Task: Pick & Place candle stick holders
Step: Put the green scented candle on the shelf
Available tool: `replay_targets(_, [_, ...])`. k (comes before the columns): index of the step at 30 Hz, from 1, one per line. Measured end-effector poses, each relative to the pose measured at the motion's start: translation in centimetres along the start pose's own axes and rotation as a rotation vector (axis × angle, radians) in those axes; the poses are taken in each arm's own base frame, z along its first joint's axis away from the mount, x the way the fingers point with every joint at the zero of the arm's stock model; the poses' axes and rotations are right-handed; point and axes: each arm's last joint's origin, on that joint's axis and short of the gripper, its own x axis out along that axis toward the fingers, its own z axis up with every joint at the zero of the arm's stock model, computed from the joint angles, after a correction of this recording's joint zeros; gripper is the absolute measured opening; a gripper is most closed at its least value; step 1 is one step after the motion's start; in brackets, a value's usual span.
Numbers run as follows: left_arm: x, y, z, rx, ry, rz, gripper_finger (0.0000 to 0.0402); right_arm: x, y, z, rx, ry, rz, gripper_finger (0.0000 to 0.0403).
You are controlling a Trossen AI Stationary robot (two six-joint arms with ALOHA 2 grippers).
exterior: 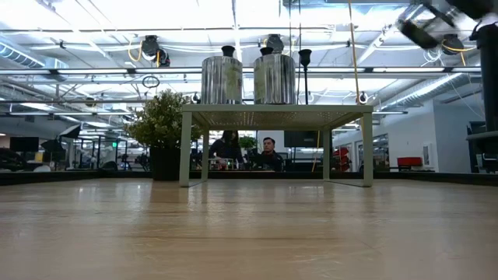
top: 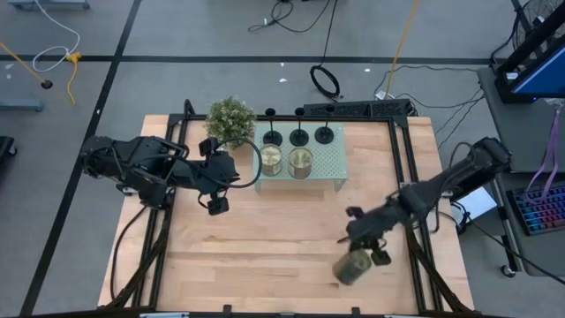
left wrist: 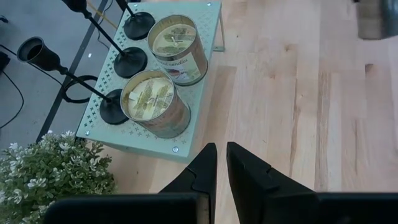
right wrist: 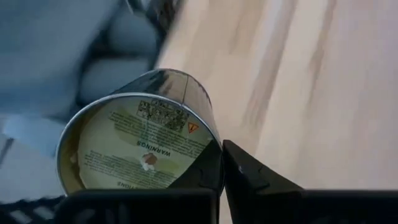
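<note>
The right claw (top: 371, 250) is clamped on a jar (top: 352, 267); tilted, it could slip. The left claw (left wrist: 220, 163) is slightly open.

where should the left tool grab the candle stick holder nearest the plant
By the thin upright stem of the holder nearest the plant, from above or the rear edge; two gold jars crowd its front. The left tool is nearly shut, so open first.
</note>
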Motion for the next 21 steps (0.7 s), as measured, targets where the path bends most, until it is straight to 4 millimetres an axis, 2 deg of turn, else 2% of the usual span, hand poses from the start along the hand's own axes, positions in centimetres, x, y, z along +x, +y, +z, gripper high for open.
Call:
replay_targets(6, [0.0,0.0,0.0,0.0,0.0,0.0,0.0044,-5.3,-1.0,4.3,-0.342,-0.209,-0.157,0.0001])
replay_targets(10, [0.0,0.0,0.0,-0.006,0.0,0.0,0.0044,-8.5,-1.8,6.8,-0.464,-0.23,-0.316,0.0001])
replay_targets(15, [0.0,-0.1,0.2,-0.014,-0.017,-0.005,0.0044,-11.8,-4.4,9.1,-0.362,-0.057,-0.556,0.0001])
replay_targets(18, [0.0,-0.1,0.4,-0.021,-0.039,-0.012,0.0044,-13.0,-7.2,10.0,-0.249,0.015,-0.621,0.0001])
replay_targets(21, [0.0,-0.2,0.6,-0.027,-0.053,-0.016,0.0044,-13.5,-10.3,10.1,-0.143,0.12,-0.664,0.0])
